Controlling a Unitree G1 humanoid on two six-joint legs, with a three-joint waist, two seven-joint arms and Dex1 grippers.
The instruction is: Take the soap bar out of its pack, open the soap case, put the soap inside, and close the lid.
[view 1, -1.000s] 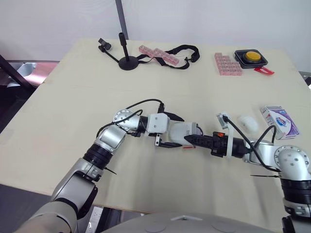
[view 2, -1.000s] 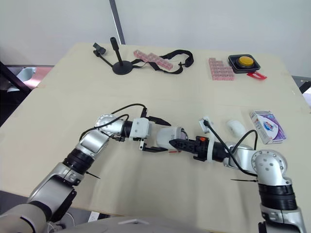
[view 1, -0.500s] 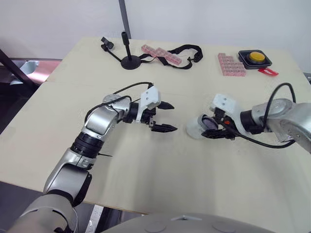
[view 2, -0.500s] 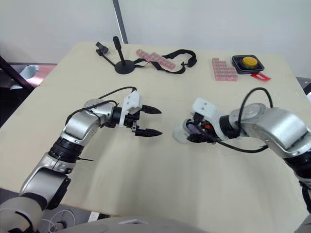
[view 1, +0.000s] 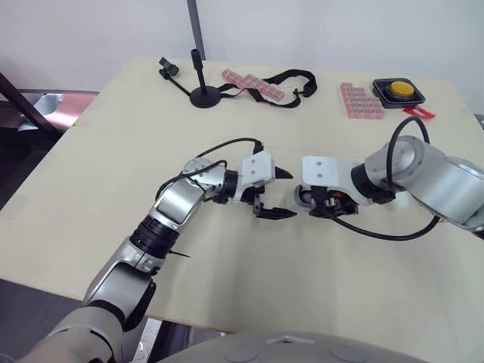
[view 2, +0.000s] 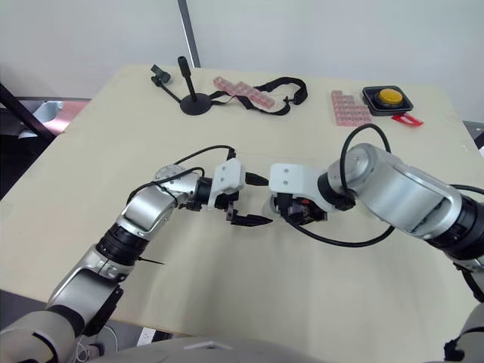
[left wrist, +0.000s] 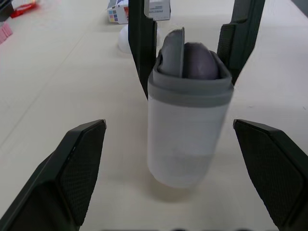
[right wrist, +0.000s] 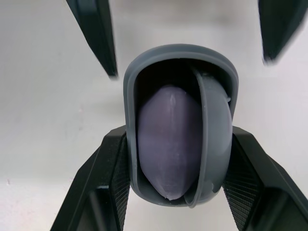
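My right gripper [right wrist: 178,134] is clamped across the soap case [left wrist: 186,120], one finger on each side of its grey rim. The purple soap [right wrist: 166,139] sits inside, and the grey lid [right wrist: 214,125] lies ajar along one wall of the mouth, not shut. My left gripper [view 1: 287,194] is spread wide and empty, its tips flanking the case's translucent body without touching it. The case hangs mid-table [view 1: 227,287], close to the surface; I cannot tell whether it touches. I judge it light, stiff, thin-walled and smooth, so it could twist in a loose grip, and the slick soap could slide out if the mouth dips. I would take the lid by its free edge. The soap pack [left wrist: 160,8] lies well beyond.
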